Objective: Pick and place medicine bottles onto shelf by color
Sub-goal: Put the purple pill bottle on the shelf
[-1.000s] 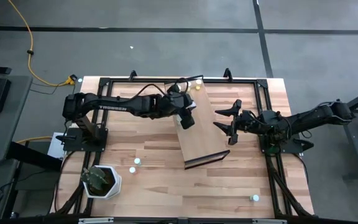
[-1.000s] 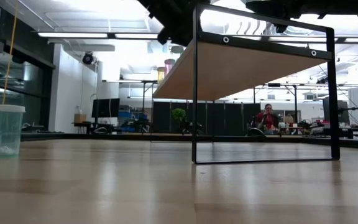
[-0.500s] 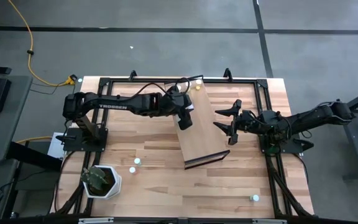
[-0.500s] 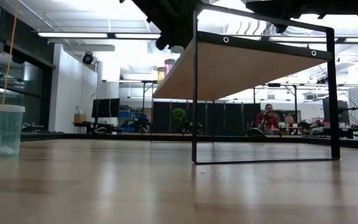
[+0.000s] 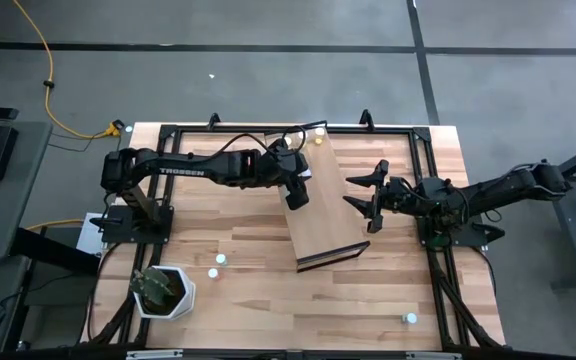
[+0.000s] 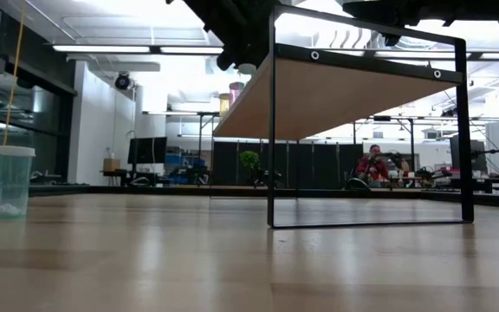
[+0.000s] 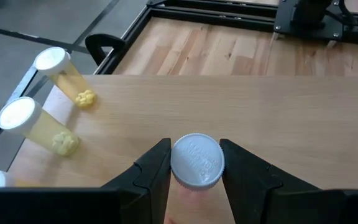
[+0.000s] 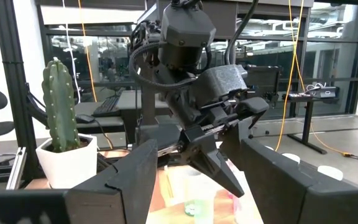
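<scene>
L gripper [image 7: 194, 163] clenched on white-capped bottle [image 7: 196, 160] over shelf [image 7: 303, 124]; we judge placing nr yellow bottles [image 7: 42, 106]. R gripper [image 5: 366, 200] released, waiting beside shelf.

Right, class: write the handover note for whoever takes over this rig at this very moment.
Left gripper: shut on a white-capped bottle, over the shelf.
Right gripper: open, empty, beside the shelf's right edge.
Done: at least two yellow bottles stand on the shelf's far end.
Left: place the held bottle; loose bottles remain on the table, near the cactus pot and at the right front.
</scene>
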Robot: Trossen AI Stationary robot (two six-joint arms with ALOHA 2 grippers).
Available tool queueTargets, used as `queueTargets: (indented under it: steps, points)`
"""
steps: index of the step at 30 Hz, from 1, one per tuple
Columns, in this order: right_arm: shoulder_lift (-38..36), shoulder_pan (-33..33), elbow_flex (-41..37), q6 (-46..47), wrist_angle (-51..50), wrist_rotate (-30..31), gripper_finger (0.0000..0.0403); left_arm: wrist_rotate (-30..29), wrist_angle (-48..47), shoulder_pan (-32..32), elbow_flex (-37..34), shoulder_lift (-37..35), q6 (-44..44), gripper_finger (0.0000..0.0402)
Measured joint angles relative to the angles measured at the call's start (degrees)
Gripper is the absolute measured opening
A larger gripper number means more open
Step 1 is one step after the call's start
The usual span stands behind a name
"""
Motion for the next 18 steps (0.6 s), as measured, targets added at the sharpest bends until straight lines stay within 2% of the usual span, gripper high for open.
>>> queueTargets:
  steps: [18]
  points:
    - [0.0,0.0,0.0,0.0,0.0,0.0,0.0222,-0.3,-1.1,0.0,0.0,0.0,-0.5,0.0131]
